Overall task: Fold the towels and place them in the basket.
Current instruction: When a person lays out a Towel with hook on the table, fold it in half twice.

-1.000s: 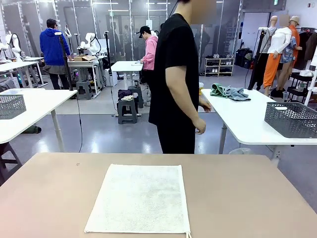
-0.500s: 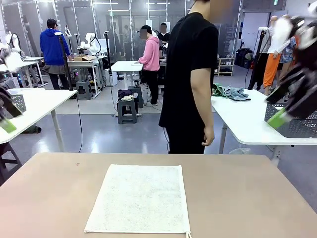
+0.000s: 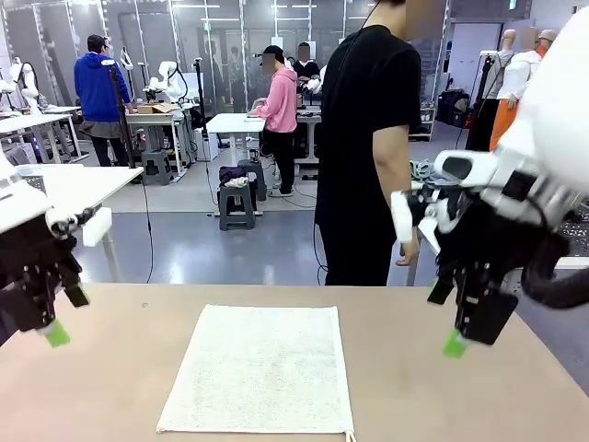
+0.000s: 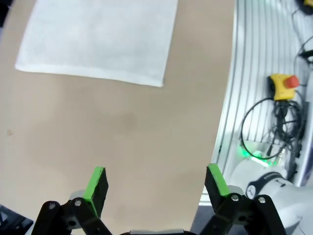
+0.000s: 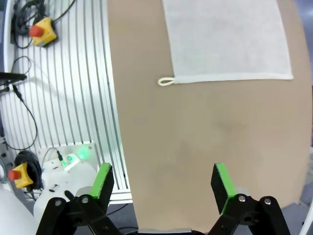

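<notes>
One off-white towel (image 3: 262, 368) lies flat and unfolded on the beige table (image 3: 120, 387), nearer its far edge. It is also at the top of the left wrist view (image 4: 102, 39) and of the right wrist view (image 5: 225, 39), where its hanging loop (image 5: 166, 82) points at the table's edge. My left gripper (image 3: 66, 315) hovers open above the table to the left of the towel, and my right gripper (image 3: 446, 320) hovers open to its right. Both are empty (image 4: 156, 178) (image 5: 162, 177). The basket is partly hidden behind my right arm.
A person in a black shirt (image 3: 368, 157) stands at the table's far side, turned sideways, hands off the table. A white side table (image 3: 425, 235) behind holds a heap of clothes (image 3: 425, 170). Emergency-stop boxes and cables (image 4: 281, 88) (image 5: 39, 29) lie beyond the table's near edge.
Both arms have swung in from the sides and come down beside the towel, jaws still wide. The person has stepped to the right. The towel has not moved.
</notes>
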`<state>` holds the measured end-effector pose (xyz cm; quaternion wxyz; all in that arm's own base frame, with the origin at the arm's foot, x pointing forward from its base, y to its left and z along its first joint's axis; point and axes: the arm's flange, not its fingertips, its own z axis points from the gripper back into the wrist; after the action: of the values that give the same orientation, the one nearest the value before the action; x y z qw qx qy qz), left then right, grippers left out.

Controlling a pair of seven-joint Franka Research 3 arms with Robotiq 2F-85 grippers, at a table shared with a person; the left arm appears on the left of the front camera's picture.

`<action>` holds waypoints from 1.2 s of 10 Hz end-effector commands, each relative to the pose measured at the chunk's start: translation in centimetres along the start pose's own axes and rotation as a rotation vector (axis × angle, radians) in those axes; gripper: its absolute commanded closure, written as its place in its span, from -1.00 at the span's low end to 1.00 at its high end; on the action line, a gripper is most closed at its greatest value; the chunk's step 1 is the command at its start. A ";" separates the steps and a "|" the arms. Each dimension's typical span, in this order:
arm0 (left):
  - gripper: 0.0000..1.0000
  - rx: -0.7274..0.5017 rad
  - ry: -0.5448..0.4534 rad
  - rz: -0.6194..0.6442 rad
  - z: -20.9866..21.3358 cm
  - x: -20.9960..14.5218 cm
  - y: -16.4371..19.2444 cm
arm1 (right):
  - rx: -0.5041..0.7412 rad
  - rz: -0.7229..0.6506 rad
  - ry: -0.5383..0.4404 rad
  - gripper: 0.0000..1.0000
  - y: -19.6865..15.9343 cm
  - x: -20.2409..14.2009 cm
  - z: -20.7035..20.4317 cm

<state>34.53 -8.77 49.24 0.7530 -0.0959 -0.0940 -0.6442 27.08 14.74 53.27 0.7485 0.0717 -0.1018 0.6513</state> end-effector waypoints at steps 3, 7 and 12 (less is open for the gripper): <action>-1.00 0.039 0.059 -0.058 -1.6 -1.8 -1.5 | 0.023 0.048 0.003 -1.00 -0.1 0.1 -2.7; -1.00 0.004 0.030 -0.027 -1.3 -0.9 -1.0 | 0.026 0.016 0.018 -1.00 0.4 0.2 -2.1; -1.00 0.022 0.059 -0.070 -2.0 0.2 -1.5 | 0.015 0.028 0.031 -1.00 0.5 1.2 -2.8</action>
<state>32.96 -8.64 47.51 0.7392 -0.0792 -0.0818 -0.6638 26.73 15.79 51.11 0.7404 0.0737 -0.0876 0.6624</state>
